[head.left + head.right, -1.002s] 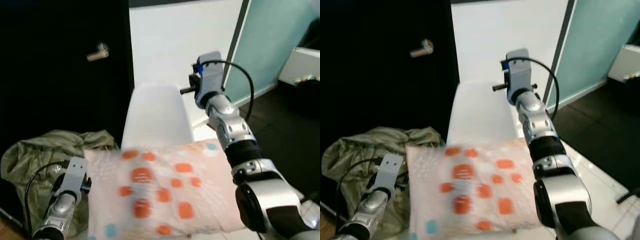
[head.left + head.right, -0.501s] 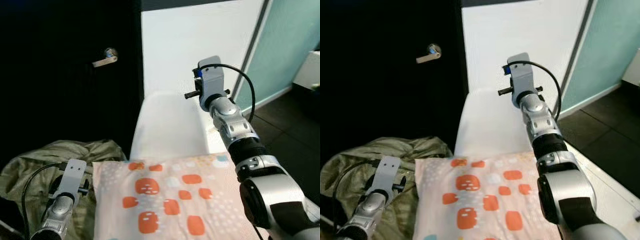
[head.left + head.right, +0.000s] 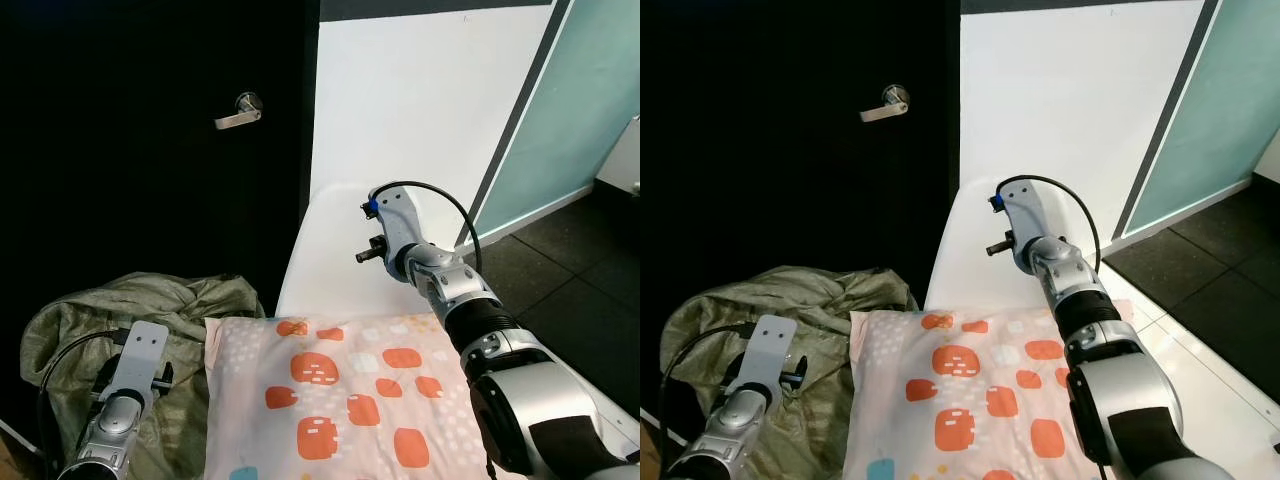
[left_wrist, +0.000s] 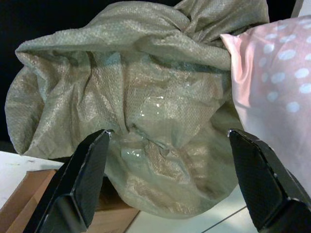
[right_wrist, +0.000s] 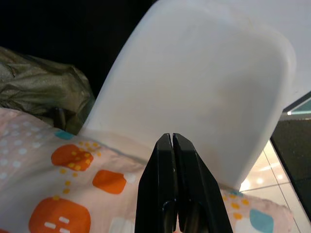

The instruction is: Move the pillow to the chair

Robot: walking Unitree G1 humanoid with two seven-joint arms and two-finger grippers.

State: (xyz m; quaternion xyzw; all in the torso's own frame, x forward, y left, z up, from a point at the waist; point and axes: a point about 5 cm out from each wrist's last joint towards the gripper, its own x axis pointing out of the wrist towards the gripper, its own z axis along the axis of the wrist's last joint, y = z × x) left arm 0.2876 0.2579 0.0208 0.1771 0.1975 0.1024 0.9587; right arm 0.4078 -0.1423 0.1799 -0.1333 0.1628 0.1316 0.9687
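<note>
Right wrist view: we log right gripper (image 5: 172,141) pressed together, empty, above the orange-patterned pillow (image 5: 73,194); left gripper (image 4: 167,145) spread. Pillow likely soft, light; pinch a corner.

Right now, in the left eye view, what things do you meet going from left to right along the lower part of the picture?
Left gripper → olive woven bag → pillow → right arm.
</note>
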